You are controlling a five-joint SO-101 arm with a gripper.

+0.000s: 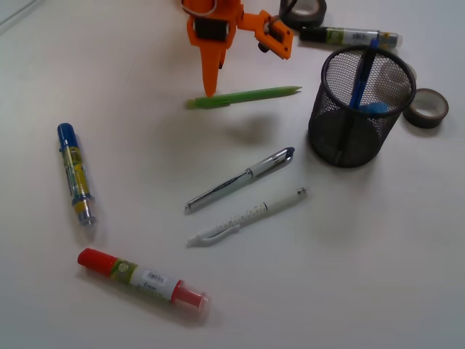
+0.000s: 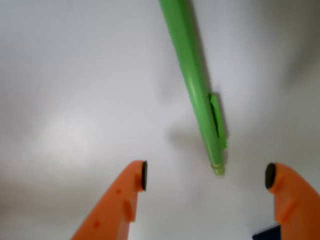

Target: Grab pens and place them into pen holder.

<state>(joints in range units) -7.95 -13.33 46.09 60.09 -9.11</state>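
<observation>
A bright green pen [image 1: 243, 97] lies flat on the white table at the back, and in the wrist view its clip end [image 2: 216, 150] sits just ahead of the gap between my fingers. My orange gripper [image 1: 240, 62] hangs over that end, open, one fingertip [image 1: 211, 89] near the pen and nothing held; wrist view shows the gripper [image 2: 206, 176] wide. The black mesh pen holder [image 1: 360, 109] stands upright at the right with a dark blue pen [image 1: 361, 80] and a light blue one [image 1: 375, 109] inside. A silver pen [image 1: 240, 179] and a white dotted pen [image 1: 247, 216] lie mid-table.
A blue-capped yellow marker [image 1: 75, 174] lies at the left and a red-capped marker [image 1: 142, 278] at the front. Two tape rolls [image 1: 426, 107] [image 1: 304, 11] and another marker [image 1: 349, 35] lie at the back right near the holder.
</observation>
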